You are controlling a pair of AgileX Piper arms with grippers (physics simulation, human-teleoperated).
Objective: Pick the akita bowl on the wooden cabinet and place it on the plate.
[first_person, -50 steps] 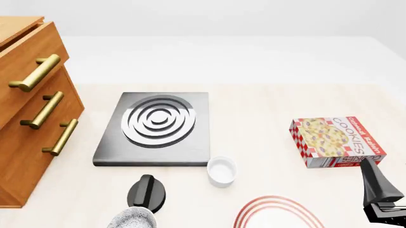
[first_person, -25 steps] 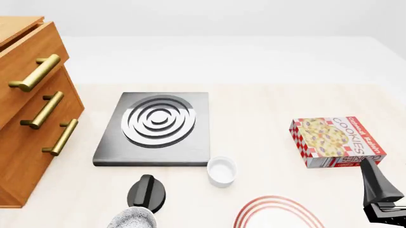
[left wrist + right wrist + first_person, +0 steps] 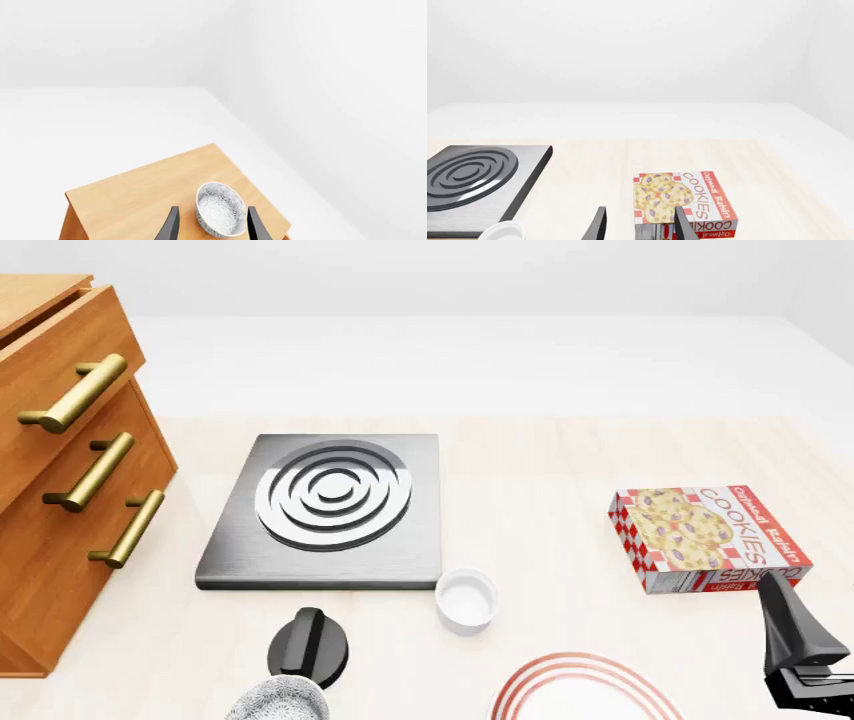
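Observation:
In the left wrist view the akita bowl, speckled grey-white with a dark rim, stands near an edge of the wooden cabinet top. My left gripper is open, and the bowl shows between its two dark fingers; whether they touch it I cannot tell. The cabinet's drawer fronts fill the front view's left side, where the left gripper is out of sight. The plate, white with red rings, lies at the near edge. My right gripper hangs open and empty to the plate's right.
A grey stove with rings sits mid-table, with a black knob in front of it. A small white bowl stands beside the knob. A second speckled bowl is at the near edge. A cookie box lies right.

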